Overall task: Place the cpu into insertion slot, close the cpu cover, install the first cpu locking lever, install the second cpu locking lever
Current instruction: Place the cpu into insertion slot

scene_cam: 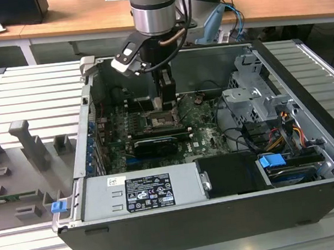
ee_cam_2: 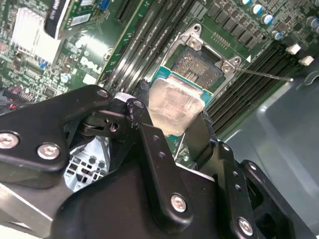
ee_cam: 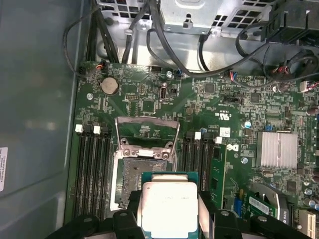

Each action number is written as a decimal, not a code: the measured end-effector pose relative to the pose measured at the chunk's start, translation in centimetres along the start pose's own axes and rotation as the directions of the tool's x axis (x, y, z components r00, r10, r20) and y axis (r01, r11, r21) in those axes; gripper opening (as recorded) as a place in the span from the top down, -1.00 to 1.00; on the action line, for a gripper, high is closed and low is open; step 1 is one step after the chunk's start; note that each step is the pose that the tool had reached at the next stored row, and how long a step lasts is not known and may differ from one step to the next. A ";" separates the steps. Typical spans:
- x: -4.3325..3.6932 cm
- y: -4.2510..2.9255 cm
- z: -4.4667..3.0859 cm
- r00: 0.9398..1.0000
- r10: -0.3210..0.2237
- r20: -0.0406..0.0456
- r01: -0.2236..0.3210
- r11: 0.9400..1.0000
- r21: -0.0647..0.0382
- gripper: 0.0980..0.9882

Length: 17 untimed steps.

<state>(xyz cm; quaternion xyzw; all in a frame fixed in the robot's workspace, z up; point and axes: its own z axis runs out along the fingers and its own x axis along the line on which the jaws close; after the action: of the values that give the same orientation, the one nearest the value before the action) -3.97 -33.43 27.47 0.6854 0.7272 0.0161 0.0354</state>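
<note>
My gripper [scene_cam: 166, 104] reaches down into the open computer case, just above the insertion slot [scene_cam: 157, 121]. In both wrist views it is shut on the cpu [ee_cam: 169, 204], silver-grey top showing, with a black finger on each of two opposite edges. The cpu [ee_cam_2: 174, 102] hangs tilted over the near edge of the slot [ee_cam_2: 199, 64], apart from it. The insertion slot [ee_cam: 134, 179] is a square recess with a silvery rim. The cpu cover [ee_cam: 147, 119] stands swung up behind it. A thin lever rod [ee_cam_2: 264, 74] sticks out beside the slot.
Long black memory slots [ee_cam: 92, 169] flank the socket on both sides. A black finned card [scene_cam: 154, 146] lies in front of it, and a grey power supply [scene_cam: 141, 191] fills the case's front. The drive cage [scene_cam: 255, 100] and cables crowd the exterior view's right.
</note>
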 end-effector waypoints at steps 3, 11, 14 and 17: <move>0.14 -0.10 0.64 1.000 0.021 0.002 -0.021 1.000 0.001 0.02; 0.46 -0.50 2.43 1.000 0.022 0.002 -0.022 1.000 0.001 0.02; 0.57 -0.55 3.27 1.000 0.022 0.002 -0.022 1.000 0.001 0.02; 0.61 -0.58 3.68 1.000 0.022 0.002 -0.022 1.000 0.001 0.02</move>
<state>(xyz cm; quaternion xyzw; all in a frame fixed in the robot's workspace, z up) -4.31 -32.94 23.74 0.6934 0.7195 0.0151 0.0355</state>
